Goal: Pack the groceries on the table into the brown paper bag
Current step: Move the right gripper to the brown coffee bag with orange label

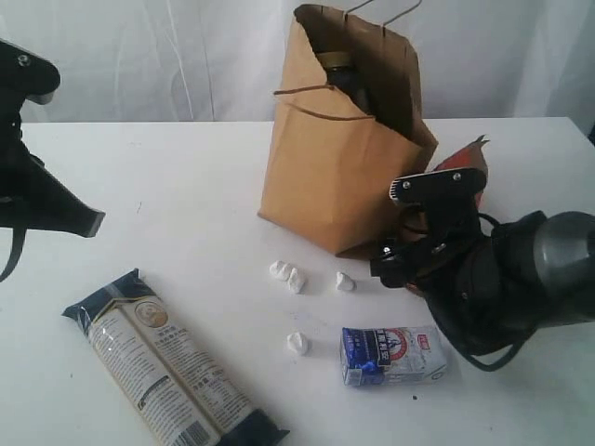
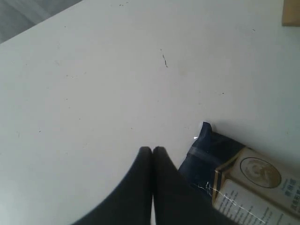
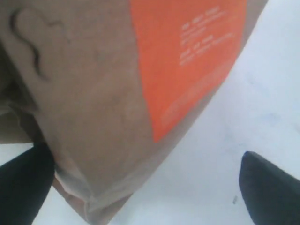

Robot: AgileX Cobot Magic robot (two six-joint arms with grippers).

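The brown paper bag (image 1: pixel 325 177) stands upright at the back middle of the table (image 1: pixel 186 195), with a dark jar (image 1: pixel 346 76) showing inside it. An orange-brown pouch (image 1: pixel 462 160) leans just right of the bag. My right gripper (image 1: pixel 423 228) is open right at it. In the right wrist view the pouch (image 3: pixel 103 93) fills only part of the space between the spread fingers (image 3: pixel 269 187), and its end sits close to one finger. A blue-white carton (image 1: pixel 390 355) lies in front. The long dark-blue noodle pack (image 1: pixel 167 372) lies at the front left. My left gripper (image 2: pixel 152 151) is shut and empty beside the pack's end (image 2: pixel 211 154).
Several small white crumbs (image 1: pixel 288 276) lie on the table in front of the bag and near the carton. The bag's twisted handles (image 1: pixel 381 14) stick up at the top. A white curtain hangs behind the table.
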